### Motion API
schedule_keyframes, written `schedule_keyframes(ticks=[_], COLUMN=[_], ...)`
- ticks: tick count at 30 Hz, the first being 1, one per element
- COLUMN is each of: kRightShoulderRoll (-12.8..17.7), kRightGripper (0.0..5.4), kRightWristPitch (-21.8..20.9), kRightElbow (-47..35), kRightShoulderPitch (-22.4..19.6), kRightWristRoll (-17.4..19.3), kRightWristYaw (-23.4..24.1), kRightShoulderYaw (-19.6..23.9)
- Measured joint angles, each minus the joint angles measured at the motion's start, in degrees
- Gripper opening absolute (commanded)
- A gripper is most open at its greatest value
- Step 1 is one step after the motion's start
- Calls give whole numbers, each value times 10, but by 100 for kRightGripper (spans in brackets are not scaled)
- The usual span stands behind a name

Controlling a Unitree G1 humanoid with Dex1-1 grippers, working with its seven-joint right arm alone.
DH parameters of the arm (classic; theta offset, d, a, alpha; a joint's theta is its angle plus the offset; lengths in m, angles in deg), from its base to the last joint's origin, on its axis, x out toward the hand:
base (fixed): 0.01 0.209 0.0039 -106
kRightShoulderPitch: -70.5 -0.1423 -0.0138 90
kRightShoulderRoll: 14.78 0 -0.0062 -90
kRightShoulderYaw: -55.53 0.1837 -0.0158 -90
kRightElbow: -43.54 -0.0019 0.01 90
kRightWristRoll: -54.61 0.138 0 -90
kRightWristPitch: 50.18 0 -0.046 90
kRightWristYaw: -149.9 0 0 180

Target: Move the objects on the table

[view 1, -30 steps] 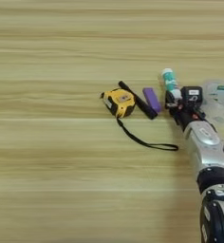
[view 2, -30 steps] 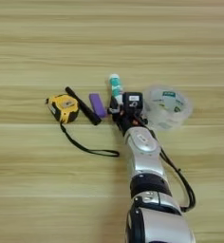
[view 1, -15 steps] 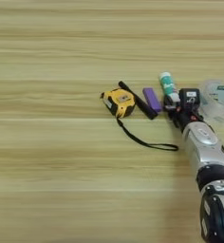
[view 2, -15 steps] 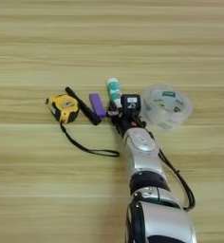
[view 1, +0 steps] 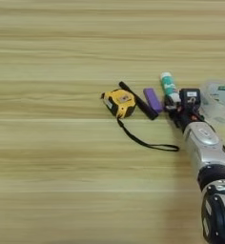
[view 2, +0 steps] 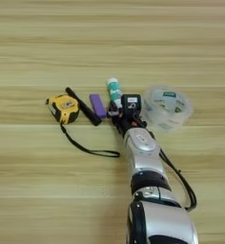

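The table (view 1: 62, 181) looks like light wood with long streaks, smooth and a bit shiny. The tape measure (view 1: 119, 101) looks like hard yellow and black plastic. Its cord (view 1: 143, 141) looks soft and dull. The round tub (view 2: 168, 107) is clear, shiny plastic. The forearm (view 2: 142, 152) is smooth, shiny silver metal.

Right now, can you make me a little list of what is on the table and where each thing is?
table: light wood
tape measure: yellow and black, furthest left, its black cord trailing toward the robot
black stick: slanted, right beside the tape measure
purple thing: small, between the stick and the tube
white tube: teal label, at the gripper's far end
clear round tub, furthest right
right gripper, at the tube's near end; grip unclear
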Motion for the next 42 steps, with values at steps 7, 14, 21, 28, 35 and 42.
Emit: schedule_keyframes(ticks=[7, 14, 21, 28, 35, 42], kRightShoulderRoll=[-4, -9, -14, -16, -23, -25], kRightGripper=[209, 277, 372, 438, 526, 534], kRightWristPitch=[0, 0, 2, 3, 5, 27], kRightElbow=[-6, -32, -70, -100, -162, -245], kRightShoulderPitch=[0, 1, 12, 24, 43, 73], kRightWristRoll=[10, 11, 13, 18, 23, 23], kRightWristYaw=[-17, -23, -24, -24, -36, -49], kRightShoulderYaw=[0, -2, -3, -3, -12, -22])
